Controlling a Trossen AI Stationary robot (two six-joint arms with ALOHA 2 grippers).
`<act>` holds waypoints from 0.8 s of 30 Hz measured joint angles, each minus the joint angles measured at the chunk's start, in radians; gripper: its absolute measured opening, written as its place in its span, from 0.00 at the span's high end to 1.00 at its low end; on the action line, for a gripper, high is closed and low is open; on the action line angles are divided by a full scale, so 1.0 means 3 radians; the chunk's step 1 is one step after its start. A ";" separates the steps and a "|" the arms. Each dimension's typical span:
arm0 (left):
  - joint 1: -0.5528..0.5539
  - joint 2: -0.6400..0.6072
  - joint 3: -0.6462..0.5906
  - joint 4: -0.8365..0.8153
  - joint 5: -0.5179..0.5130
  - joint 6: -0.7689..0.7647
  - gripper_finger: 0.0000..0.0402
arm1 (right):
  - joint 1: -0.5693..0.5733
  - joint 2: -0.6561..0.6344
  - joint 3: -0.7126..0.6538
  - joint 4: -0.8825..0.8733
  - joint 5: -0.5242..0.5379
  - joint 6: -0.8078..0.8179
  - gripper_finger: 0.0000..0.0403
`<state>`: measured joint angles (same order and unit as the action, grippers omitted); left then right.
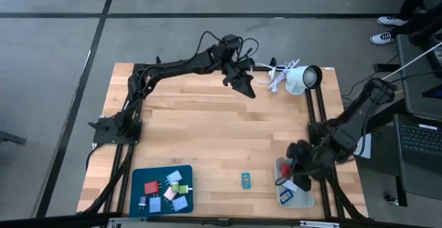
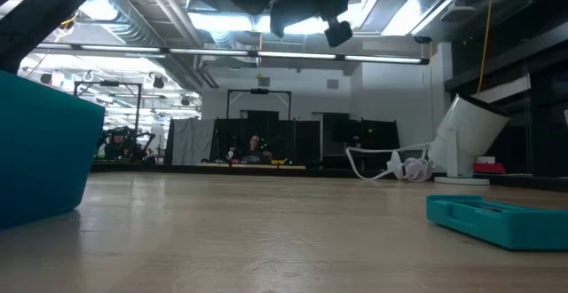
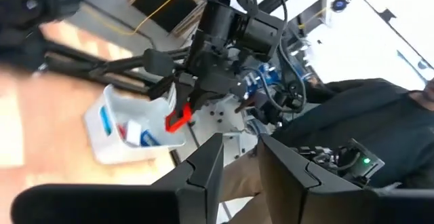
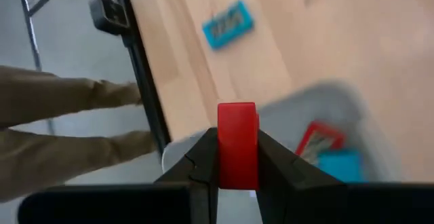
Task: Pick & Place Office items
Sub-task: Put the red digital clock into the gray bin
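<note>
My right gripper (image 1: 293, 164) hovers over a small white bin (image 1: 295, 193) at the table's near right corner, shut on a red piece (image 4: 237, 142). The bin (image 4: 319, 108) holds a red piece (image 4: 317, 137) and blue ones. A teal piece (image 1: 246, 179) lies flat on the wood left of the bin. Several colourful pieces (image 1: 166, 190) lie on a blue tray (image 1: 138, 179) at the near left. My left gripper (image 1: 243, 86) hangs in the air over the far middle of the table, holding nothing, with a narrow gap between its fingers (image 3: 203, 173). My right gripper pinches the red piece (image 4: 237, 125) between its two fingers, one on each broad side. The piece stands on edge and sticks out past the fingertips. It is lifted clear, above the bin's rim. The left wrist view also shows the red piece (image 3: 178, 119) held over the bin (image 3: 125, 132).
A white lamp (image 1: 304, 78) with its coiled cord (image 1: 276, 76) stands at the far right, close to my left gripper. Bare wood (image 1: 207, 131) fills the table's middle. A person's legs (image 4: 68, 115) stand off the near edge by the bin. A laptop (image 1: 421, 135) sits beyond the right edge.
</note>
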<state>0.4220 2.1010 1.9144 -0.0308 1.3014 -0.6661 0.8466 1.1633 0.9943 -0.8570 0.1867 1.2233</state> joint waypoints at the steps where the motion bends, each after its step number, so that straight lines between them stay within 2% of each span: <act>1: -0.0010 0.0000 0.0000 -0.0164 -0.0036 0.0122 0.78 | 0.0083 -0.0001 -0.0137 0.0139 0.0002 0.0181 0.85; 7: -0.0127 0.0000 0.0000 -0.1371 -0.0387 0.1119 0.75 | 0.0391 -0.0001 -0.0787 0.0693 0.0010 0.0942 0.85; 12: -0.0264 0.0001 -0.0001 -0.2186 -0.0712 0.1768 0.69 | 0.0417 -0.0001 -0.0992 0.0864 -0.0004 0.1046 0.83; 15: -0.0369 0.0001 -0.0003 -0.2371 -0.0929 0.1959 0.67 | 0.0416 -0.0001 -0.1057 0.0847 -0.0022 0.1032 0.80; 21: -0.0618 0.0001 -0.0003 -0.2365 -0.1303 0.2049 0.64 | 0.0404 -0.0003 -0.1067 0.0839 -0.0040 0.1139 0.79; 24: -0.0748 0.0001 -0.0003 -0.2408 -0.1500 0.2124 0.63 | 0.0403 -0.0003 -0.1067 0.0839 -0.0066 0.1283 0.74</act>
<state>0.1975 2.1014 1.9137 -0.7533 0.8515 -0.0289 0.9676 1.1625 0.6743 -0.6052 0.1670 1.6082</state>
